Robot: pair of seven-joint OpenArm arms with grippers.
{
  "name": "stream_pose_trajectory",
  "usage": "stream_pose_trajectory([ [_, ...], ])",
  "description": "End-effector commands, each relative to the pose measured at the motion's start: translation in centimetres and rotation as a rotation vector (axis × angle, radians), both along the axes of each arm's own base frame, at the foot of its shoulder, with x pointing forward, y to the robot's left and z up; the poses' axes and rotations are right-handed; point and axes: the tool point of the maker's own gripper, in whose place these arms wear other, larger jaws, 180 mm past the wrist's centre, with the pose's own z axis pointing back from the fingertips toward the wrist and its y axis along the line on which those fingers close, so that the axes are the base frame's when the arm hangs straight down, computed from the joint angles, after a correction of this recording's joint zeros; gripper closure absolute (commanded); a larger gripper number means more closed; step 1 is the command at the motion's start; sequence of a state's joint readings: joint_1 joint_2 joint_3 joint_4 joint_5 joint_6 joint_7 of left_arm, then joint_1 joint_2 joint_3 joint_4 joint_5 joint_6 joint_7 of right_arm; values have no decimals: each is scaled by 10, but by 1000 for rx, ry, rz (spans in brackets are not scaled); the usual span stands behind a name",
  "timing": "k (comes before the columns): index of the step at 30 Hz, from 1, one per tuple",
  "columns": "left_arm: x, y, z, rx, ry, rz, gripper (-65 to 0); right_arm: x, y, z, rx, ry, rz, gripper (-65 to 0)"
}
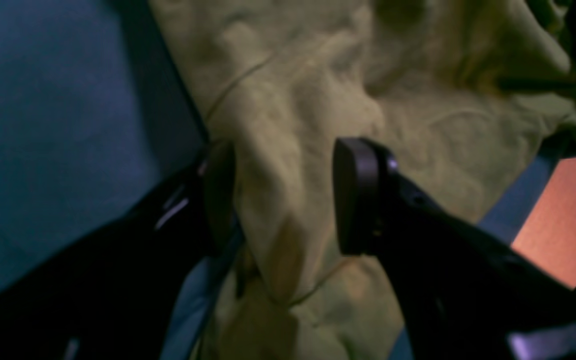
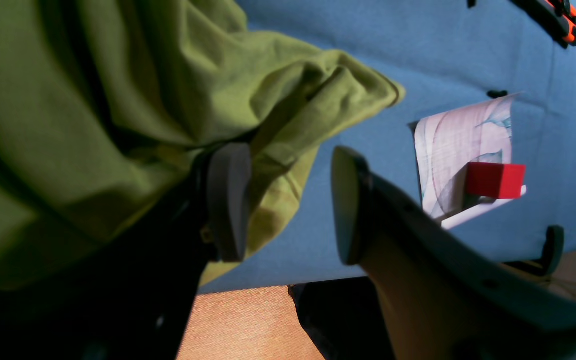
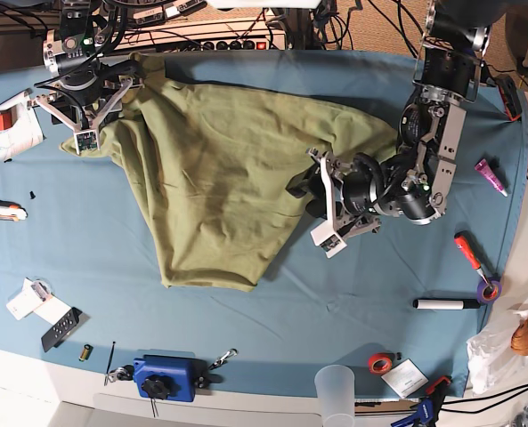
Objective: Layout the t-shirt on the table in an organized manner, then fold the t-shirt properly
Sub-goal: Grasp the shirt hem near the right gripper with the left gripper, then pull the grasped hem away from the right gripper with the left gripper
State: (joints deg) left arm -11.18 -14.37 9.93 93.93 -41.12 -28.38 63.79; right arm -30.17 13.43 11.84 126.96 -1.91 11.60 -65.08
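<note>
The olive-green t-shirt (image 3: 210, 178) lies loosely spread and wrinkled on the teal-blue table (image 3: 353, 294), hem toward the front. My right gripper (image 3: 77, 124) is at the shirt's far left sleeve. In the right wrist view this gripper (image 2: 290, 200) is open: the bunched sleeve (image 2: 308, 100) rests against one finger, and blue cloth shows in the gap. My left gripper (image 3: 317, 200) sits at the shirt's right edge. Seen from the left wrist, it (image 1: 283, 195) straddles a ridge of the shirt (image 1: 318, 100) with its jaws apart.
A red cube (image 2: 495, 180) sits on a white paper (image 2: 460, 145) beside the right gripper. An orange-handled tool (image 3: 1, 211) lies at the left edge. Along the front are a blue device (image 3: 161, 378), a plastic cup (image 3: 335, 387) and a tape roll (image 3: 379, 362). A red screwdriver (image 3: 468, 253) and a marker (image 3: 446, 304) lie right.
</note>
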Motion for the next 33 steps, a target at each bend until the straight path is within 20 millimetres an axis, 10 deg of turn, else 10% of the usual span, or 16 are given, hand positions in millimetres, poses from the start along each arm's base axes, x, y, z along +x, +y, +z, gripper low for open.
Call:
stream_pose_trajectory([
  [1,12,-4,14,-29,-52,11,-316,5,-3,8,-22,-32,6,-267],
  [10,11,-6,-24,-5,45,51,-305,5,-3,8,-22,-33,7,-267],
  [15,16,-7,-19,-9,35,50,0,6,-3,9,-21,-38,9,-267],
  [25,59,18,13,87,-4,118,0,10,-1,11,-19,-64,21,-267],
  [33,106,85,48,157,-120,288,0,11,-1,12,-18,-73,26,-267],
])
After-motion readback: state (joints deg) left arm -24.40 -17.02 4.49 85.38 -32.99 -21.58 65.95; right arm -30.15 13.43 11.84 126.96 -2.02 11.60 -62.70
